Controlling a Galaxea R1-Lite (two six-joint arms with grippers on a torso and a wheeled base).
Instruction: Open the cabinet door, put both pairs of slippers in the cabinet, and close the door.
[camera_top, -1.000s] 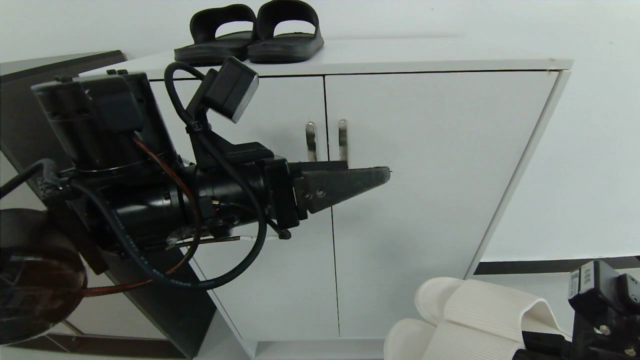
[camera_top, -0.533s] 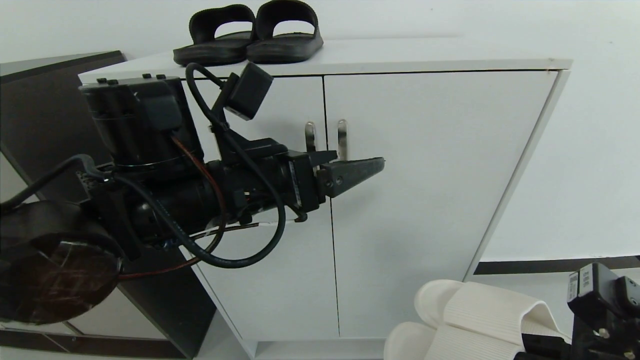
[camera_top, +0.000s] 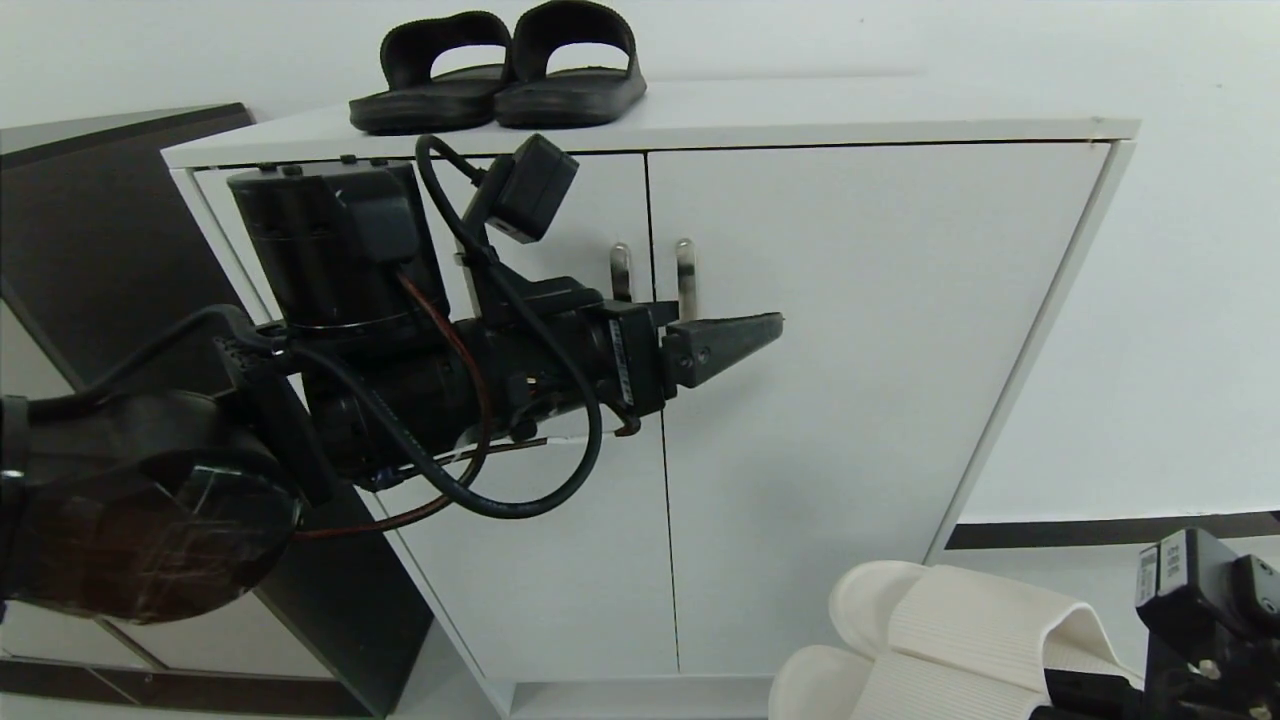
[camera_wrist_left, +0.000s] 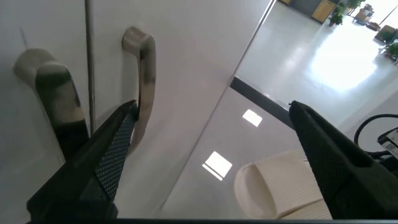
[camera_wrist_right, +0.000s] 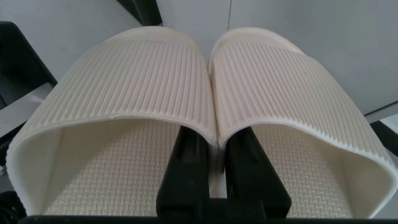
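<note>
The white cabinet (camera_top: 860, 330) has both doors shut, and two metal handles (camera_top: 685, 268) sit side by side at the middle seam. My left gripper (camera_top: 765, 328) hangs in front of the doors, level with the handles' lower ends. In the left wrist view it (camera_wrist_left: 212, 109) is open, with the right door's handle (camera_wrist_left: 142, 74) close by one fingertip (camera_wrist_left: 121, 134). Black slippers (camera_top: 500, 70) lie on the cabinet top. My right gripper (camera_wrist_right: 217, 180) is shut on the white slippers (camera_wrist_right: 205, 93), pinching their inner sides together low at the right (camera_top: 950, 640).
A dark panel (camera_top: 90, 210) stands to the left of the cabinet. A pale wall with a dark skirting strip (camera_top: 1100, 530) runs to the right of it. Shiny open floor (camera_wrist_left: 311, 74) lies beside the cabinet.
My left arm has moved forward toward the cabinet, and its gripper has dropped a little, to the level of the handles' lower ends. The right gripper and white slippers stay put.
</note>
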